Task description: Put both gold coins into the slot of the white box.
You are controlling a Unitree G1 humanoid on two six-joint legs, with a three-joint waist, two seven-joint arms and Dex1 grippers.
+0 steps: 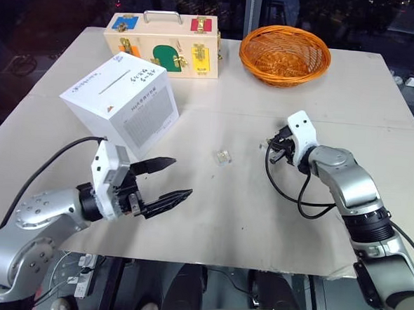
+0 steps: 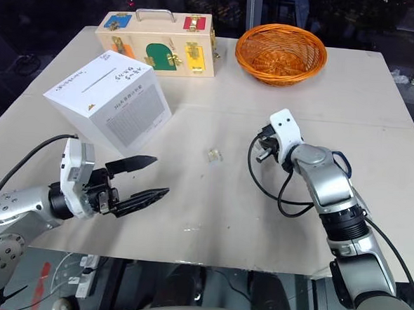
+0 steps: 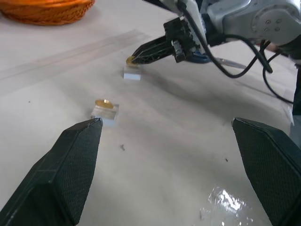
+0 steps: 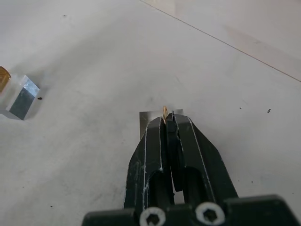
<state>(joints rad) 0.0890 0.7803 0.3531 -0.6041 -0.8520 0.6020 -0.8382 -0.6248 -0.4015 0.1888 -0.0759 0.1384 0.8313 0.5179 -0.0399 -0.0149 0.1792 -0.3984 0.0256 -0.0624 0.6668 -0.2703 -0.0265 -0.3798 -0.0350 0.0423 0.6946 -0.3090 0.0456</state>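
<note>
Your right gripper (image 4: 168, 118) has its black fingers pressed together on the edge of one gold coin (image 4: 164, 112), pinching it just above a small clear block (image 3: 132, 73) on the table (image 1: 259, 214). That arm reaches forward over the right half of the table, its gripper angled down and toward the middle. Your left gripper (image 1: 165, 180) hangs low near the front edge on the left side, level and aimed to the right, with its fingers spread wide and nothing between them.

You can see the second gold coin (image 3: 104, 103) lying flat on top of another clear block (image 1: 224, 157) near the table's centre, between your two grippers and apart from both. The white box (image 1: 120, 102) stands at the left, just behind your left gripper, tilted so that one corner points forward; its slot (image 1: 111, 86) is a thin dark line on the top face. At the far edge sits a wooden case (image 1: 163, 45) with coloured latched doors, and beside it, to the right, an orange wicker basket (image 1: 285, 56); I cannot make out anything inside it.
</note>
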